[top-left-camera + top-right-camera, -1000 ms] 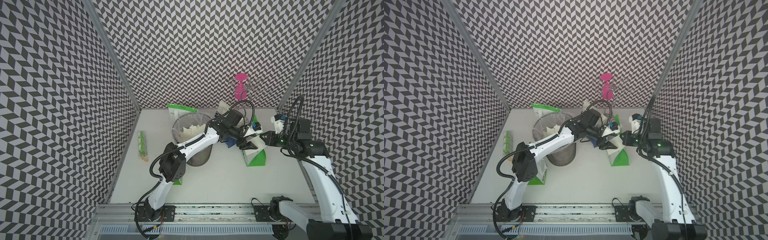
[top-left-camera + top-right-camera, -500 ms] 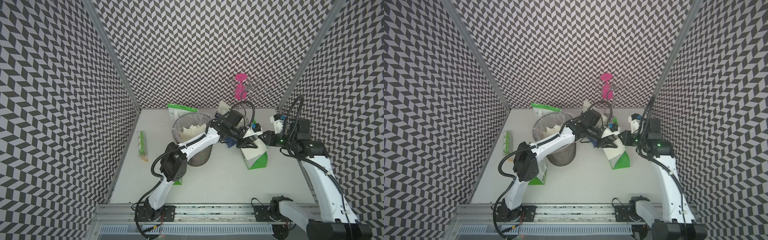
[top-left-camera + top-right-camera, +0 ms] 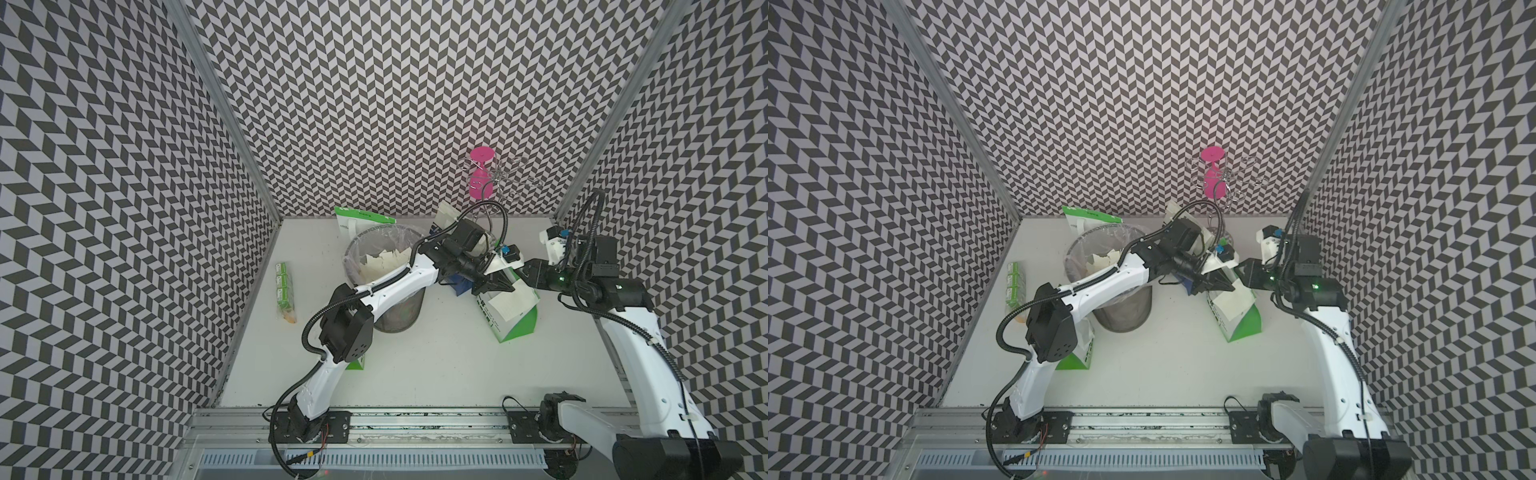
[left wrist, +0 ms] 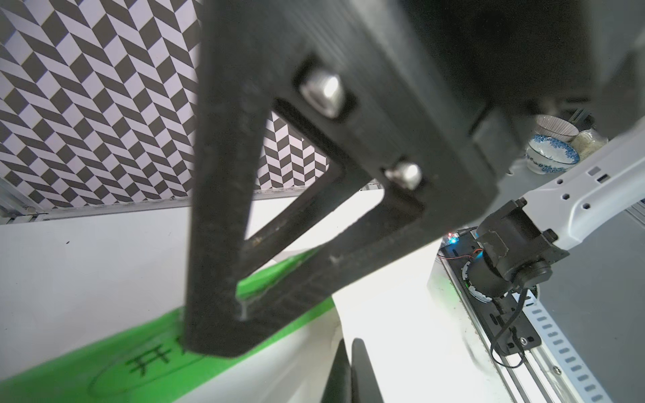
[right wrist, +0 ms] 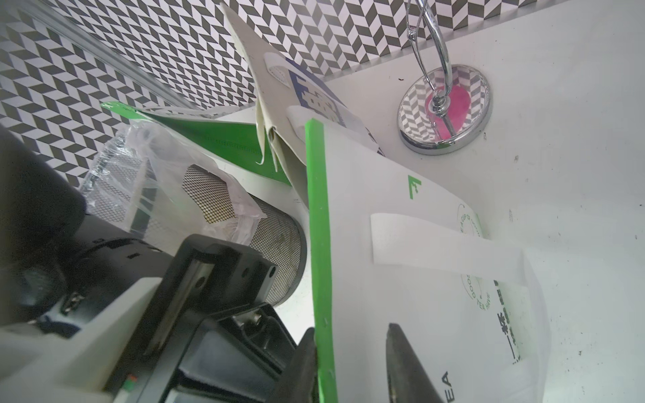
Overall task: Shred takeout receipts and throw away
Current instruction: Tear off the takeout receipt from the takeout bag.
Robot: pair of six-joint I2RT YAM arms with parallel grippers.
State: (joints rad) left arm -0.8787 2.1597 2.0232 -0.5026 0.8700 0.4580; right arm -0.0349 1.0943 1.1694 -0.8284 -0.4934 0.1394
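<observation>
— Left gripper (image 3: 509,286) looks clamped fully together at the mouth of the green-and-white bag (image 3: 517,322); on its wrist view the fingers meet with no gap. Whether a receipt is pinched there I cannot tell: everything round the tips is washed-out white.

— And the other one?

— Right gripper (image 5: 350,349) stands parted, one finger either side of the bag's green edge, gripping nothing that I can see.

— Where are the receipts?

— Torn white scraps (image 3: 384,261) lie inside the lined mesh bin (image 3: 399,319), apart from the bag. A pale sheet shows in the bag's open mouth, but I can't say if it is a slip or the bag's own lining. The white band across its face is the strap handle (image 5: 436,251), not something to shred.

— How do you play this step?

— I judge I'm fishing a slip out of the bag. I'd close the right jaws on the bag wall first, so it can't ride up or tip. Then I'd draw the left straight out along the opening, slowly; thin paper rips or slides free if yanked sideways. Once clear, I'd check the wrist view that I hold a receipt and not the bag's lip, then tear it above the bin so the pieces drop in.
</observation>
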